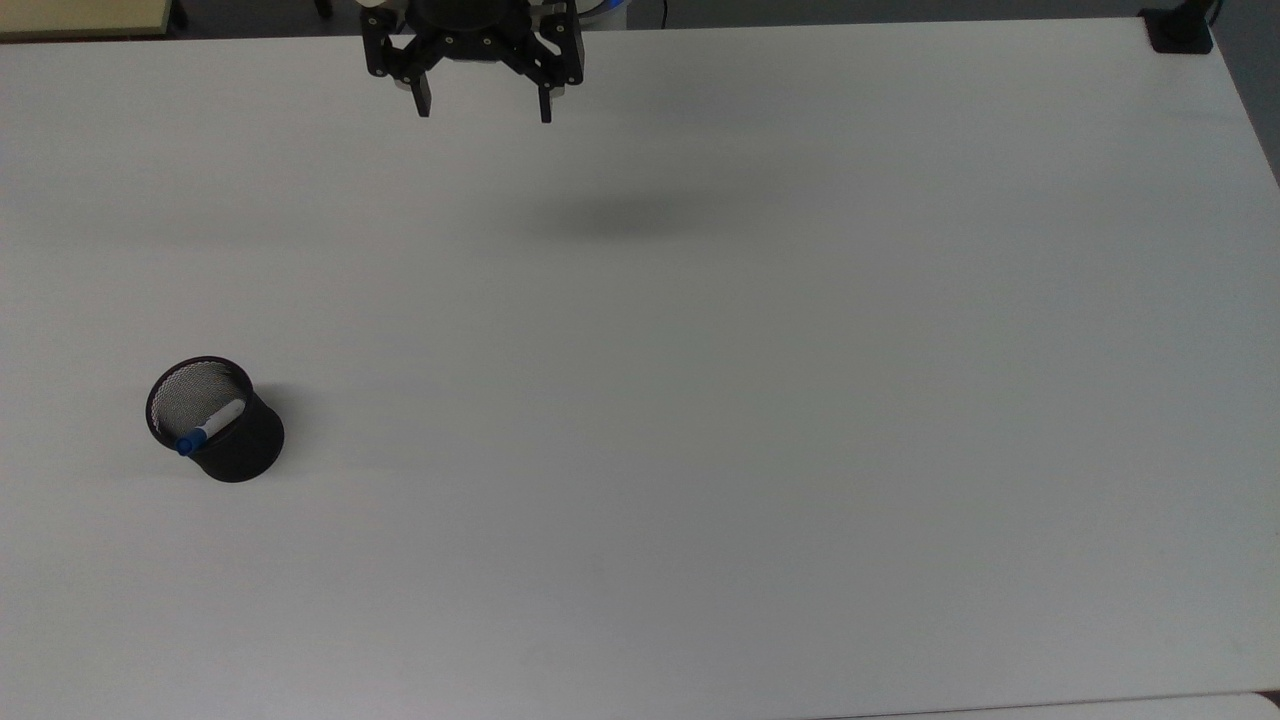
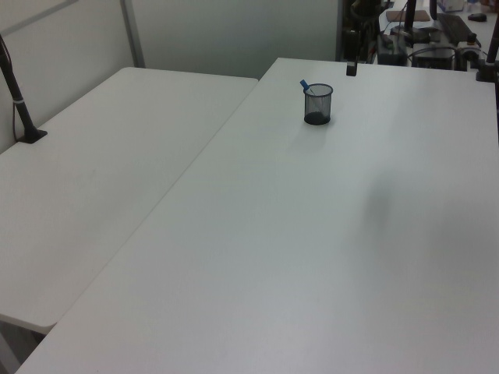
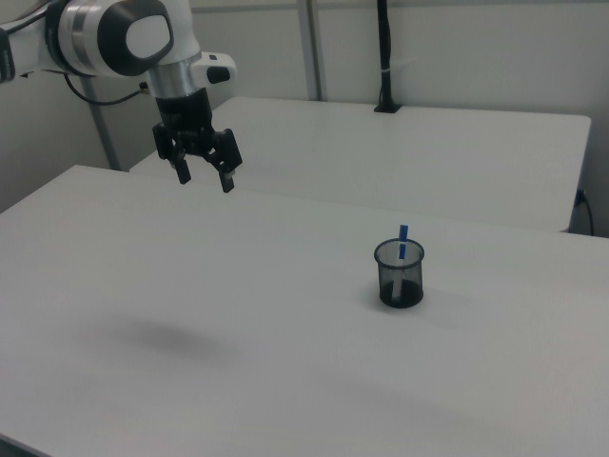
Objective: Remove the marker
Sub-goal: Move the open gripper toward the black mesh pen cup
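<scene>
The marker is white with a blue cap and stands tilted inside a black mesh cup at the top view's left. Its blue cap pokes above the cup's rim in the left view. In the right view the marker rises out of the cup. My gripper hangs open and empty high above the table near the top view's upper edge, far from the cup. It hovers at the right view's upper left, gripper with fingers spread.
A wide white table carries the cup. A second white table adjoins it at the left view's left. A black clamp sits at the top view's upper right corner. Black stands and cluttered desks lie beyond the far edge.
</scene>
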